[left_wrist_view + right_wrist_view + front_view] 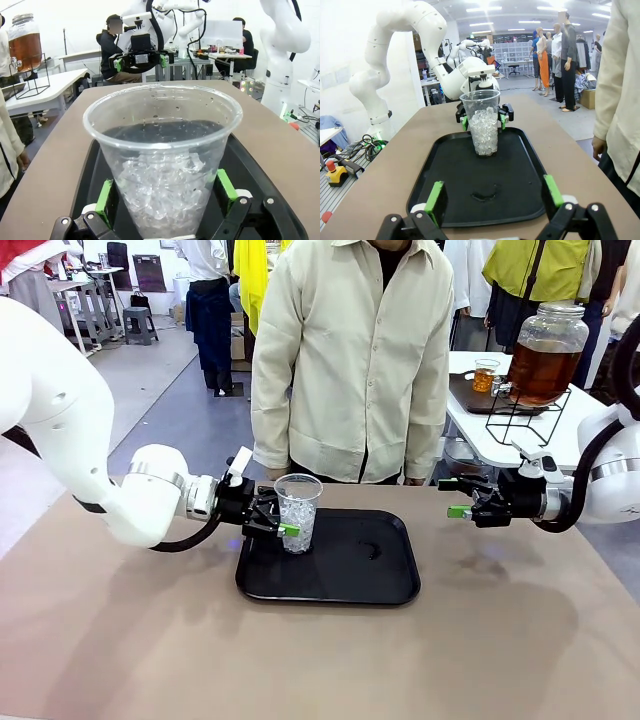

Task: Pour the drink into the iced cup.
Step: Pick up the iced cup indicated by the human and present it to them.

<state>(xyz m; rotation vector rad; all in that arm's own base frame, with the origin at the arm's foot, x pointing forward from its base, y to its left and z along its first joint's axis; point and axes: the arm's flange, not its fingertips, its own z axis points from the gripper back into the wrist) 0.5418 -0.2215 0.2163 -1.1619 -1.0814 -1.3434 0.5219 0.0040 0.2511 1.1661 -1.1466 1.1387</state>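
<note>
The iced cup (298, 508), clear plastic and partly filled with ice, stands upright on the left part of a black tray (385, 580) on the brown table (300, 670). The left gripper (291, 517) reaches in low from the left with its jaws spread wide around the cup's lower half. In the left wrist view one green pad (105, 196) sits on each side of the wall. They look just clear of the plastic, though contact is hard to judge through the ice, so this reads as a straddle and not a squeeze.

The right gripper (455, 497) hovers above the bare table beyond the tray's right edge. It points toward the cup with its jaws fully apart and nothing between them.

The drink (540, 372), an amber-brown liquid, is well apart from the cup. It fills most of a round glass dispenser jar (552, 325) with a silvery lid, raised on a black wire stand (520, 422) on a white table (500, 448) at the back right. A small glass (486, 376) of similar amber liquid sits just beside the jar's tap.

A person in a cream shirt (350, 360) stands at the far edge of the table, behind the tray. Any print on the jar or cup is too small to read.
</note>
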